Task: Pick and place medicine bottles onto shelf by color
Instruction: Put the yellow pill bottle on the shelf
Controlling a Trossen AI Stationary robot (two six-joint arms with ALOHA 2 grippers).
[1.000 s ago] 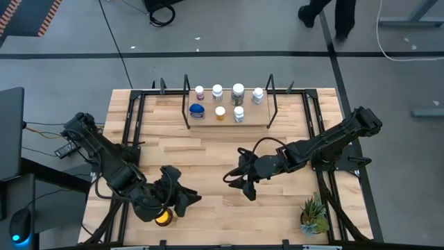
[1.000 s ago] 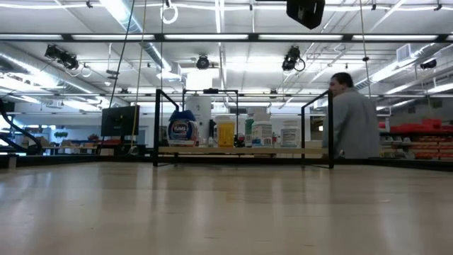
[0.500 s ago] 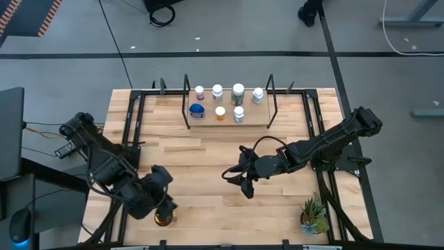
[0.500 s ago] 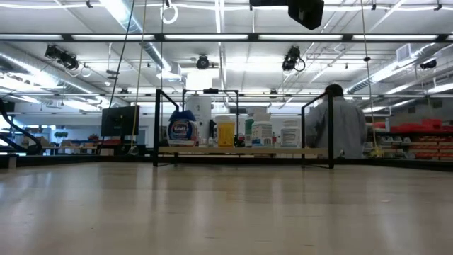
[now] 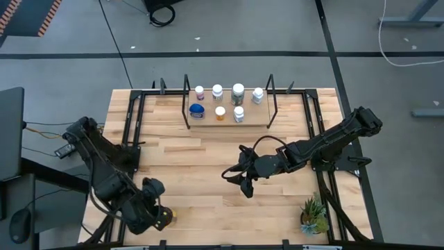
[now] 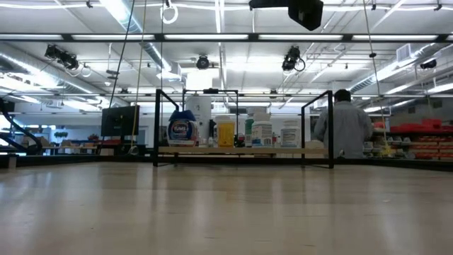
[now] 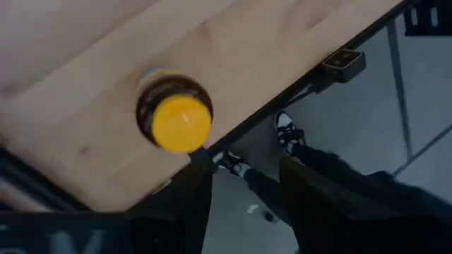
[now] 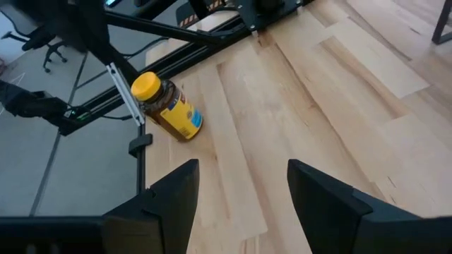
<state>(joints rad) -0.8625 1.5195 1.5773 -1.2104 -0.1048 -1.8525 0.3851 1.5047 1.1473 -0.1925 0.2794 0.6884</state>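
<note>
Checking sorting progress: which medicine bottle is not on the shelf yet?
The yellow-capped amber bottle, alone near the table's front-left edge beside the left gripper; every other bottle stands on the shelf.

From my station, almost nothing legible. Low view: blue-lidded bottle point(image 6: 182, 130) on the shelf point(image 6: 241, 150) carries a round blue-and-white label with large white lettering; looks like a brand name, but I cannot make out the letters with certainty. The yellow bottle point(image 6: 225, 132) and the white bottles point(image 6: 262, 133) beside it show label patches, print too small to read. Right wrist view: amber bottle point(image 8: 166, 108) standing on the table point(image 8: 296, 99) has a yellow label with a blue band; text unreadable. No numbers or signs readable elsewhere.
</note>
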